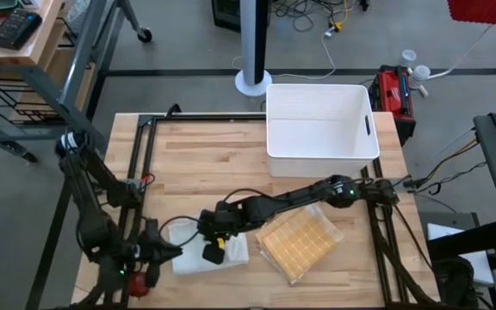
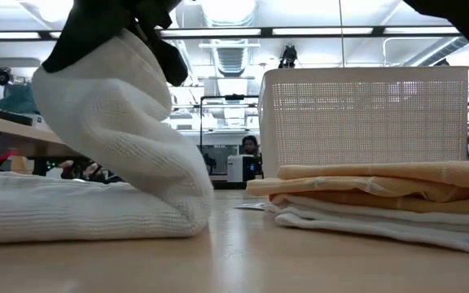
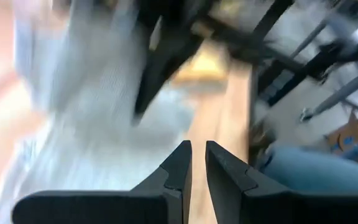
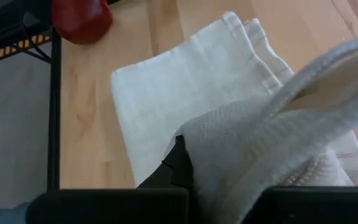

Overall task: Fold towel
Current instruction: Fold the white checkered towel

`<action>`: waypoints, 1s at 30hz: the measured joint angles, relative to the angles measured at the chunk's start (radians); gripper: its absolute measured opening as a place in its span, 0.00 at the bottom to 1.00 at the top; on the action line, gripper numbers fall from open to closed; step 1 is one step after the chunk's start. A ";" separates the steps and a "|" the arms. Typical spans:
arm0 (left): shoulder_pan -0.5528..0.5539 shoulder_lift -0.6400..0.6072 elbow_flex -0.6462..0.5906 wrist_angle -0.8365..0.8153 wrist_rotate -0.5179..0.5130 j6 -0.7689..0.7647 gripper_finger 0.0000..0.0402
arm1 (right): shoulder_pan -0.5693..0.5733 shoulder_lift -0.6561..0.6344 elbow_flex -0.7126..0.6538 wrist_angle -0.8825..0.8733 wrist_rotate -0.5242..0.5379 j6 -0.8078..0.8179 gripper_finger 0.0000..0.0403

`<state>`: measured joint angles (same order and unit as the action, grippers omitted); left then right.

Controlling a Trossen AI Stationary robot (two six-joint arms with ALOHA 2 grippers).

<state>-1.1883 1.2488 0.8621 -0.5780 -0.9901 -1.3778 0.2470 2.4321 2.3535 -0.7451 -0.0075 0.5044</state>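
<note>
The table is big and made of wood. At its far side sits a white basket. Near the front, on my right side, lies a pile of folded cloths, orange on top and white below. I think those are done.

The white towel I am folding now lies near the front edge, just left of that pile. Most of it is flat on the wood. 1 part of it is lifted up and curls over the flat part like a hill. So I think the fold is about half made. What is left is to lay the lifted part down on the flat part, let go, and maybe smooth it.

My right gripper reaches across the table to the towel. Its 2 fingers are pressed together on the towel's lifted edge. In the right wrist view the white cloth bunches up right between them.

My left gripper is by the front left corner, just beside the towel. Its 2 fingers are almost together, with only a thin gap. I see nothing between them, so it holds nothing.

A small red thing sits near that corner too.
</note>
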 joint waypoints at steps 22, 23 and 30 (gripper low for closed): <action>0.081 0.266 -0.107 -0.026 0.667 -0.501 0.09 | -0.004 0.000 0.000 0.028 0.000 0.009 0.00; 0.088 0.266 -0.107 -0.012 0.659 -0.491 0.09 | -0.004 0.000 0.000 0.028 0.000 0.010 0.00; 0.138 0.269 -0.107 0.049 0.616 -0.406 0.09 | -0.004 0.000 0.000 0.034 -0.008 0.018 0.00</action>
<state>-1.0507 1.5181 0.7551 -0.5285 -0.3745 -1.7834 0.2432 2.4325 2.3535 -0.7111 -0.0153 0.5221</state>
